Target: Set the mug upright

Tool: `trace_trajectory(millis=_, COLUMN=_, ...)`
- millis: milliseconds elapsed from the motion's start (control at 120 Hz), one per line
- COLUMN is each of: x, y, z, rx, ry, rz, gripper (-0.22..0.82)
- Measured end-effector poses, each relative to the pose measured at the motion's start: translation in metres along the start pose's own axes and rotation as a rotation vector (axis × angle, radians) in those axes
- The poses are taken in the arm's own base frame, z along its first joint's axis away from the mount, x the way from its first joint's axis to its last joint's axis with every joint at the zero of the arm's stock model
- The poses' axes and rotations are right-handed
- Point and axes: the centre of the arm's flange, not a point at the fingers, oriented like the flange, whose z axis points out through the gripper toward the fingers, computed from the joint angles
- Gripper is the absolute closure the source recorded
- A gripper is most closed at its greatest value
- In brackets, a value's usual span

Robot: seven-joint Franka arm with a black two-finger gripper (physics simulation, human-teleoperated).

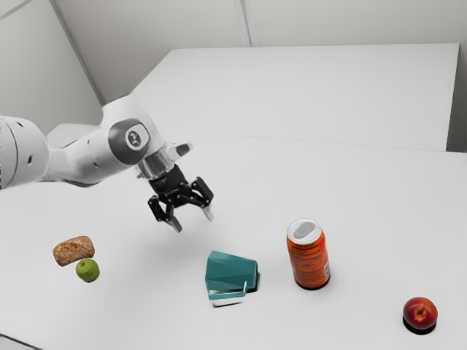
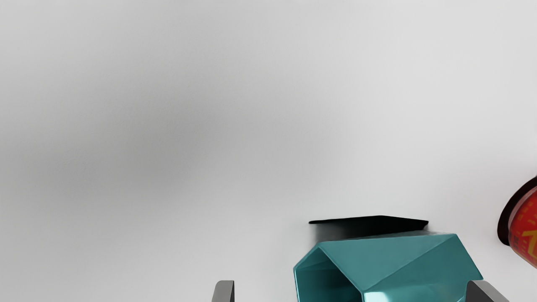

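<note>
black two-finger gripper (image 1: 193, 222), fingers wide apart and holding nothing, above the white table (image 1: 146, 313). the glossy, faceted teal mug (image 1: 231, 271) lies on its side, mouth away from the upright orange-red drink can (image 1: 309, 255). judged rigid, fairly light and perhaps slippery on its smooth faces; ceramic would chip. suggested hold: opposite body walls, clear of the handle (image 1: 228, 297). the can, near the base, is the likeliest obstruction to turning. well apart: brown bread loaf (image 1: 74, 250), green apple (image 1: 87, 270), round red apple (image 1: 420, 313).
</note>
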Motion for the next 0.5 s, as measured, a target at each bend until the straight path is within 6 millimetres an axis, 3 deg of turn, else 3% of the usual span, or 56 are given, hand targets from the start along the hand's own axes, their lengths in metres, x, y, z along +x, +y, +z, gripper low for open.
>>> trace_trajectory(millis=125, x=0.0, y=0.003, z=0.007, rx=-0.046, ry=0.039, rz=0.038, gripper=0.0)
trace_trajectory(millis=350, x=-0.041, y=-0.002, z=0.03, rx=-0.182, ry=0.039, rz=0.019, gripper=0.0)
trace_trajectory(millis=500, x=-0.055, y=-0.012, z=0.046, rx=-0.237, ry=0.027, rz=-0.007, gripper=0.0)
